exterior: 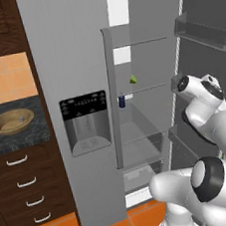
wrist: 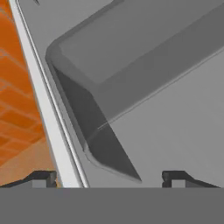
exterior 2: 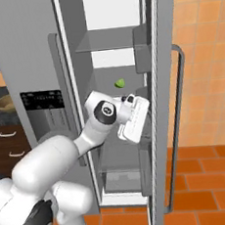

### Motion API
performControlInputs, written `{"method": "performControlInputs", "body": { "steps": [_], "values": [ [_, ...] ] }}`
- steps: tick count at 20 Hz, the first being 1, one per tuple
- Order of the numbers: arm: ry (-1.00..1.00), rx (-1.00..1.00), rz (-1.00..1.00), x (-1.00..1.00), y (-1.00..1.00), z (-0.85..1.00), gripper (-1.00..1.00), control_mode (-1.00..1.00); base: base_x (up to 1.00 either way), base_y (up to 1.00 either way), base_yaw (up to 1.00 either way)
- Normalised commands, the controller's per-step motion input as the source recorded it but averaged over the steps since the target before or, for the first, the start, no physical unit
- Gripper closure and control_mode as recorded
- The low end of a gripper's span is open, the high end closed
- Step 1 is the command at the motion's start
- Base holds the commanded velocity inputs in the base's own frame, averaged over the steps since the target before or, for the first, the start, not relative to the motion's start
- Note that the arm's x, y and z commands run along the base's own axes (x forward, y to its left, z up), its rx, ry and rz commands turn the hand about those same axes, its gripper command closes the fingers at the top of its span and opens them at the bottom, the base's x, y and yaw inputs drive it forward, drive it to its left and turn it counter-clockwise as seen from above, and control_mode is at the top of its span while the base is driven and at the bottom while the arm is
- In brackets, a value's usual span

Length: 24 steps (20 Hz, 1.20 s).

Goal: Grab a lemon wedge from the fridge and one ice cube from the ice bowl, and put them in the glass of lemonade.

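The grey fridge [exterior: 72, 50] has its right door swung open, while the left door with the black dispenser panel stays closed. A tiny yellow-green lemon wedge [exterior: 132, 79] lies on a middle glass shelf, and it also shows in the right base view [exterior 2: 120, 83]. My gripper [exterior 2: 134, 118] hangs lower than the wedge and to its right, facing the inner side of the open door. In the hand view the gripper [wrist: 109, 180] is open, with nothing between its widely spread tips. The tan wooden ice bowl [exterior: 11, 121] sits on the dark counter to the left. The glass of lemonade is out of view.
Clear door bins [exterior: 200, 31] jut from the open door [exterior 2: 170, 103] close to my hand, and one bin [wrist: 131, 52] is right in front of the fingers. A small dark blue container [exterior: 121, 101] stands on a lower shelf. Wood drawers [exterior: 26, 183] sit under the counter.
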Motion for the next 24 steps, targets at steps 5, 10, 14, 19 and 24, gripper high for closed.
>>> {"method": "performControlInputs", "body": {
  "steps": [5, 10, 14, 19, 24],
  "values": [
    [0.0, 0.0, -0.36, 0.0, -0.4, -0.03, -1.0, -1.0, 0.0, 0.0, 0.0],
    [-0.1, 0.0, -0.24, -0.02, -0.06, 0.0, -1.0, -1.0, 0.0, 0.0, 0.0],
    [-0.22, 0.01, -0.13, -0.03, 0.09, 0.21, -1.0, -1.0, 0.0, 0.0, 0.0],
    [-0.21, 0.0, -0.13, 0.02, 0.29, 0.15, -1.0, -1.0, 0.0, 0.0, 0.0],
    [-0.21, 0.01, -0.11, -0.16, 0.41, 0.13, -1.0, -1.0, 0.0, 0.0, 0.0]
  ]
}}
